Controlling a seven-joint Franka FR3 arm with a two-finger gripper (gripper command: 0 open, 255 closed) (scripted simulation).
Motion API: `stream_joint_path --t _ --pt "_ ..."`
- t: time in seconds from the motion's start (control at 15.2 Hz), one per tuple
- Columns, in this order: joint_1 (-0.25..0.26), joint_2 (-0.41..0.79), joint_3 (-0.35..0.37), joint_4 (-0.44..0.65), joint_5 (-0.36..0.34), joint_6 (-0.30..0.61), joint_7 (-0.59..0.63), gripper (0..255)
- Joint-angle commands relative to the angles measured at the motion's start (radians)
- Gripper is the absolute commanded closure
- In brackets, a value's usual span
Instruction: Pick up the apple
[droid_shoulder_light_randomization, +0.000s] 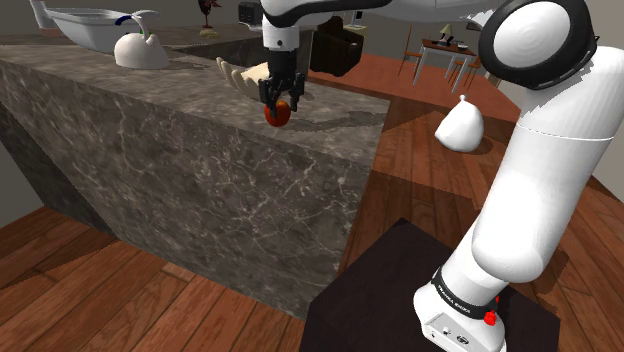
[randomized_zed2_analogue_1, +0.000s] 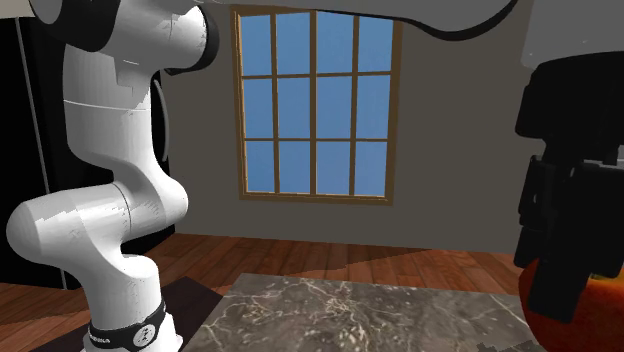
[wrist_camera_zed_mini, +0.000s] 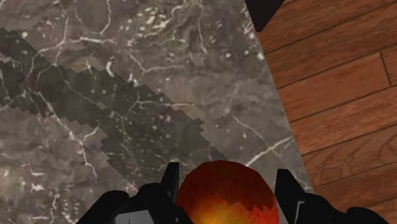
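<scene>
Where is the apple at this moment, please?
In the shoulder view the red apple sits between the gripper's fingers, over the marble counter near its right end, just in front of a pale scalloped bowl.

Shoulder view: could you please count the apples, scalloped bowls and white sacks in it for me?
apple: 1
scalloped bowl: 1
white sacks: 2, the counter sack and the floor sack
Total: 4

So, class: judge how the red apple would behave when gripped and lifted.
Probably rigid: the apple looks round and undented between the tool's fingers. Round and smooth, it might slip, or roll on the flat counter if released.
</scene>
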Motion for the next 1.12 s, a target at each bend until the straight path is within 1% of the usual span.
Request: stream_joint_path --t 0.0,0.2,1.06 --pt "0.001 0.003 0.001 0.0 0.0 0.0 0.0 255" --pt "0.0 0.0 0.001 -0.003 0.001 0.0 0.0 255" --pt "0.006 0.027 0.002 0.21 -0.003 -0.186 -0.003 255"
